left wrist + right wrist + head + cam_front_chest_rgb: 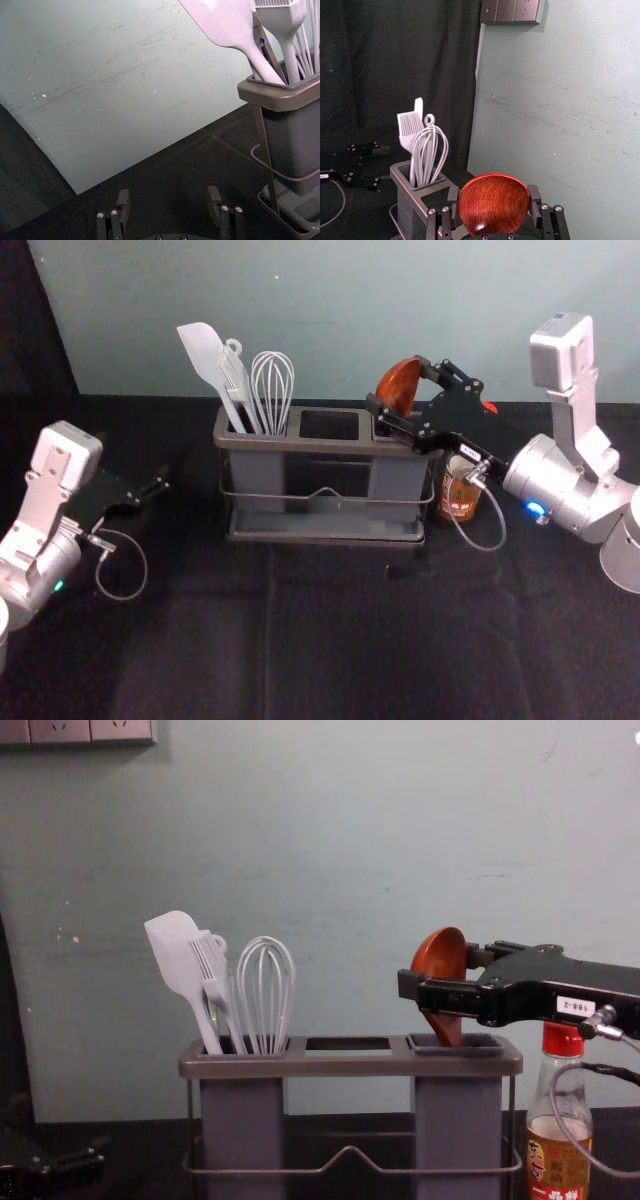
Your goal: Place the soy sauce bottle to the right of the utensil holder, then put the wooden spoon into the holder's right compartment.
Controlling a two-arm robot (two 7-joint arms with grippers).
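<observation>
The right gripper [440,970] is reaching in above the right end of the utensil holder [350,1066], and its fingers are closing on both sides of the bowl of the wooden spoon [440,950]. The spoon is standing bowl up, leaning a little, with its narrow lower part pointing down at the right compartment [458,1105]; it seems to be dipping inside, though the rim is hiding the lower end. The soy sauce bottle [560,1150] is standing upright just beside the holder, on its right, with its red cap [562,1039] showing beneath the right arm. In the left compartment [240,1110], a pale spatula [172,948], a brush [410,125] and a whisk [266,995] are leaning together. The left gripper [150,492] is idling over the dark cloth [180,640], off to the left of the holder, its fingers standing apart and gripping nothing.
</observation>
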